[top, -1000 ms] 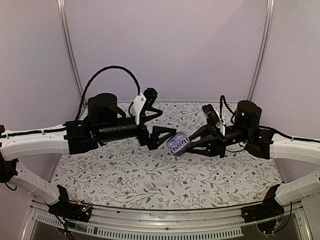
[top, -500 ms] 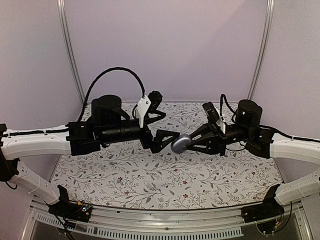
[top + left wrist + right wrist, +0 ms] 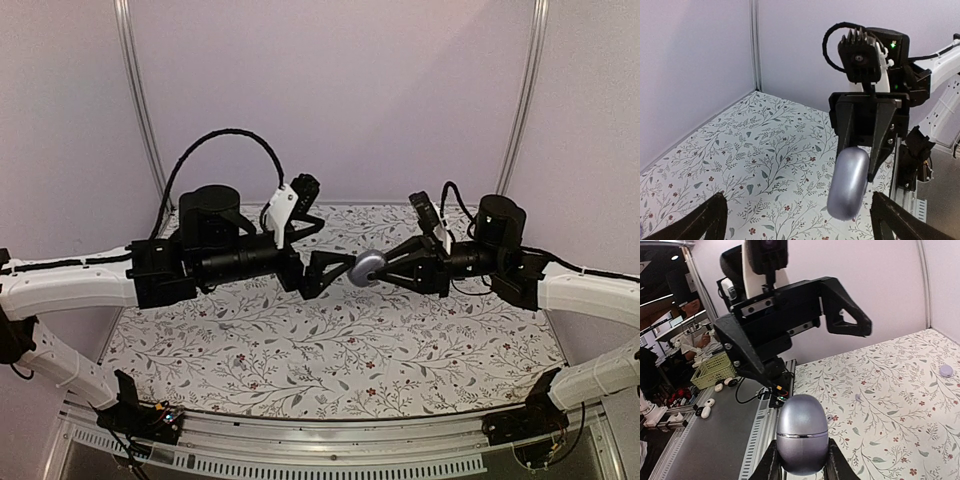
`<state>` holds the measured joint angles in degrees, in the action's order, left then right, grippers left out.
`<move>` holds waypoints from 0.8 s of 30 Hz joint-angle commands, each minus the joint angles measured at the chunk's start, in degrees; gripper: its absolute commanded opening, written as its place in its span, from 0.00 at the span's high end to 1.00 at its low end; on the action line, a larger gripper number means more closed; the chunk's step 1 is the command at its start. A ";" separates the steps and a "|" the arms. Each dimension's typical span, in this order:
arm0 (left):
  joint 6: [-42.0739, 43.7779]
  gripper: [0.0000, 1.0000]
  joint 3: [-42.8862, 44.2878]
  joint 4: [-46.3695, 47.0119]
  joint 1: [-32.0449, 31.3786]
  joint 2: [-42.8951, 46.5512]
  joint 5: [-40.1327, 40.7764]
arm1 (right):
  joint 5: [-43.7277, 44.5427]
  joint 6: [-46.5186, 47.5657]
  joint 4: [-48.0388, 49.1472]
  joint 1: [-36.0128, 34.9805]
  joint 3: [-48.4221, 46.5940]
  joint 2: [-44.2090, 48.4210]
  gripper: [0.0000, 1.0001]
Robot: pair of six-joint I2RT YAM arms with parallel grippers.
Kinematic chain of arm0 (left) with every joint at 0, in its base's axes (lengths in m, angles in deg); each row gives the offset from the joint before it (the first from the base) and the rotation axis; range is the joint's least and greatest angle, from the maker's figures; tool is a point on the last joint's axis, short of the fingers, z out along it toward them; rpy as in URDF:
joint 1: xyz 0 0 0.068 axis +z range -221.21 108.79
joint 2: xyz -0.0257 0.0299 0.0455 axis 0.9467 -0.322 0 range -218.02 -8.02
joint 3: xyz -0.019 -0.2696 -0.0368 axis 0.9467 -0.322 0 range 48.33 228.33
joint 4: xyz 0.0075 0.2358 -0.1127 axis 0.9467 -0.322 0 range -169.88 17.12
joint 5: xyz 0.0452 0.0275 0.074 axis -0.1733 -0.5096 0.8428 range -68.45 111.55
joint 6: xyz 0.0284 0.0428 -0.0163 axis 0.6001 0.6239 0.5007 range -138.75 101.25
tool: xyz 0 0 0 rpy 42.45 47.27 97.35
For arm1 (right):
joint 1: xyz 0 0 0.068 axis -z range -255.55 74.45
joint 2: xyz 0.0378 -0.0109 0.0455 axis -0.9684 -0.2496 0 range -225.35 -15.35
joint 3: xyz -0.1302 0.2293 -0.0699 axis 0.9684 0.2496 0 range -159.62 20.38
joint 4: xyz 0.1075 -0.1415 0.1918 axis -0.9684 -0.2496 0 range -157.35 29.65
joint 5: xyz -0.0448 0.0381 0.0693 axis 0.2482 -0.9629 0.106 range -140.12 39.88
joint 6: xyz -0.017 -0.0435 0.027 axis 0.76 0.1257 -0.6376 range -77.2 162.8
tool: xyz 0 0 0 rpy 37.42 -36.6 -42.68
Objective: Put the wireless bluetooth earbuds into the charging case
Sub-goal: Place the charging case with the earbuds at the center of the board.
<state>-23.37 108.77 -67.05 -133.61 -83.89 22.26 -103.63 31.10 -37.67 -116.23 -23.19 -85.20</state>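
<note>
Clamping the shut charging case (image 3: 802, 440) by one end, right gripper (image 3: 375, 270) holds it aloft; left gripper (image 3: 335, 274) gapes wide just beside the case. Risk: a nudge levers it loose.

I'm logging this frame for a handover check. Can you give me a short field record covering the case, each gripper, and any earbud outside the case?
case: charging case, shut, in the air above the cloth
right gripper: shut on one end of the case
left gripper: open, fingers spread, facing the case
loose item: small lavender bud on the cloth, likely an earbud
</note>
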 commanded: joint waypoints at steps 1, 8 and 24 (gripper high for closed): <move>-7.38 0.00 0.71 -4.59 5.34 -0.06 1.30 | 5.71 -3.52 1.27 7.04 -0.79 -4.73 1.00; -15.38 0.00 -4.25 -3.28 15.30 2.18 -2.93 | 7.91 -5.26 2.46 16.59 -4.08 -19.31 1.00; -20.34 0.00 -10.57 -4.59 22.31 2.18 -2.53 | 3.11 -11.51 0.26 17.38 -25.14 -51.72 1.00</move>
<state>-42.06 99.66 -71.18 -112.12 -82.82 19.24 -98.67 21.42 -36.53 -97.28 -45.11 -133.24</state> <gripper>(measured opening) 0.996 0.238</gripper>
